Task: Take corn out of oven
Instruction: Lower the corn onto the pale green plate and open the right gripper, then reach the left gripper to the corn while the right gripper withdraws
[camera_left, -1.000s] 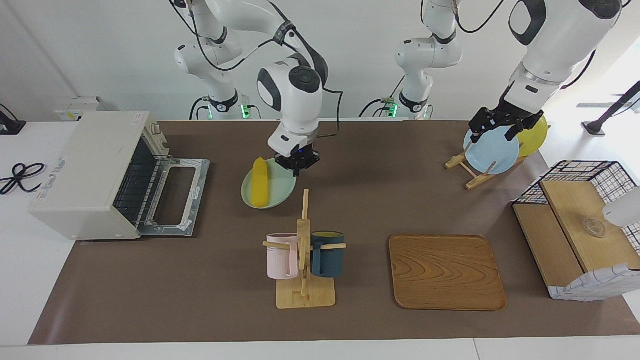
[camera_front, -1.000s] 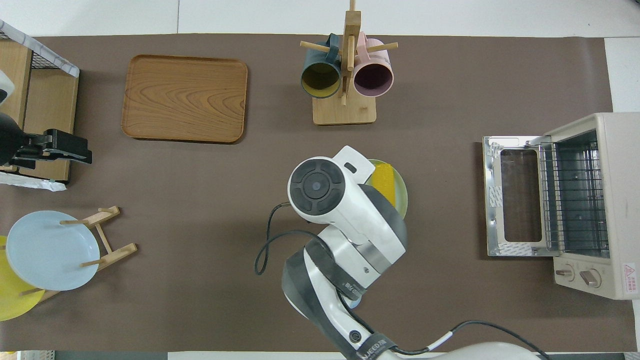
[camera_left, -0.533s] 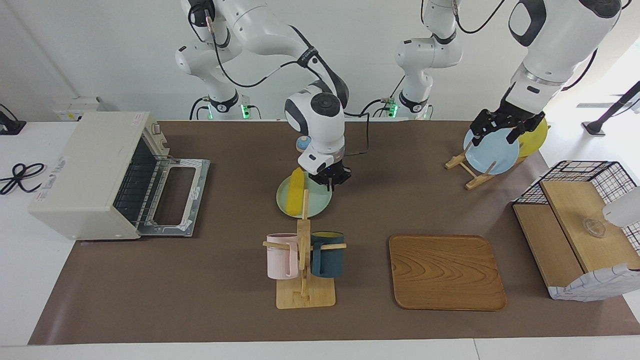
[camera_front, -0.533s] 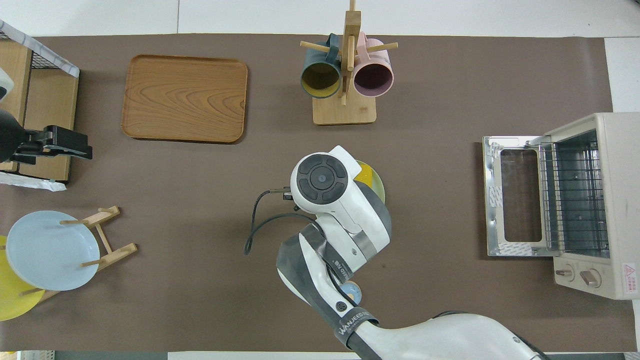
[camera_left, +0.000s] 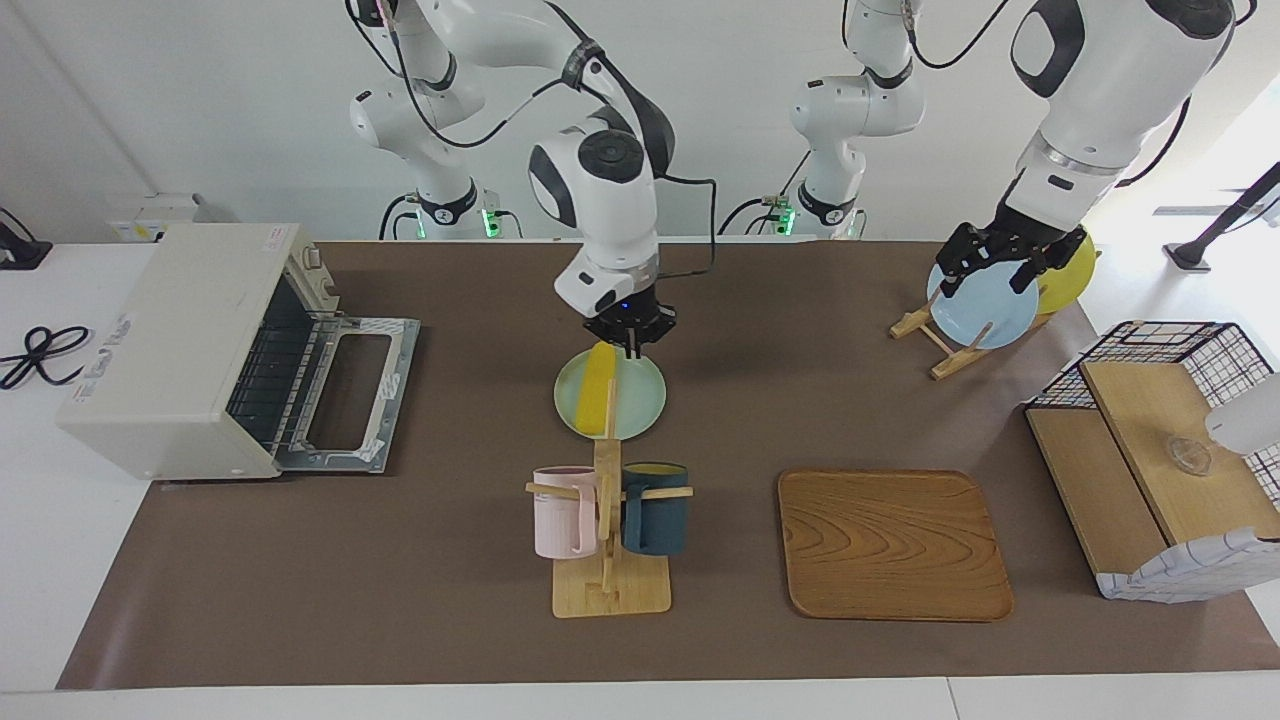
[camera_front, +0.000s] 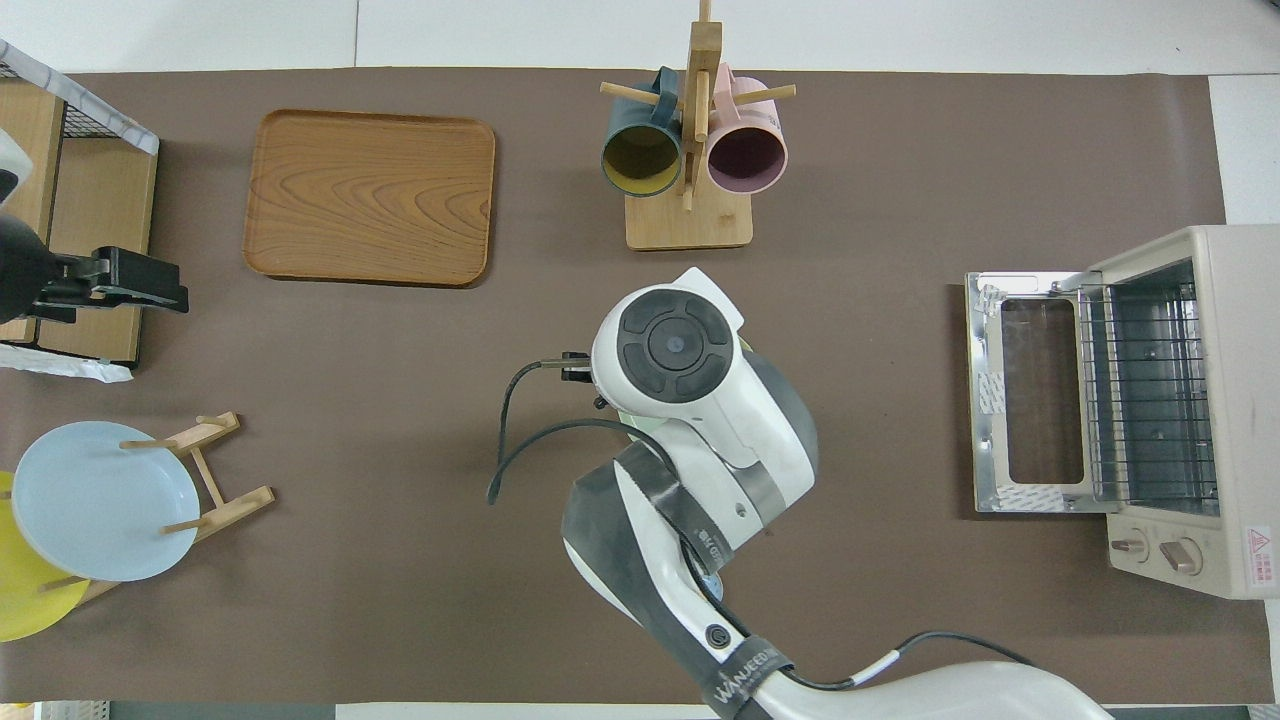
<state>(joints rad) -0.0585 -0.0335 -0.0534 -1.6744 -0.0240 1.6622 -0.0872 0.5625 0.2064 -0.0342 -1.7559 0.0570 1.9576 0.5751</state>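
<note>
Corn (camera_left: 598, 390) lies on pale green plate (camera_left: 640, 398), out of oven (camera_left: 180, 345), directly under right gripper (camera_left: 631, 347). Gripper tip well above plate, at corn's end; whether fingers apart or together: cannot tell. Oven well off toward right arm's end of table, door dropped open, rack bare. Step, by my reading: release and retreat; next move calls for moving farther from plate. Overhead view: right arm's wrist hides corn and almost all of plate; only facing view shows them. Left gripper (camera_left: 1003, 256) waits high above table.

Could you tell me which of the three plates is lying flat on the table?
The pale green round plate carrying the yellow corn cob; the light blue plate and yellow plate stand upright in the wooden rack.
</note>
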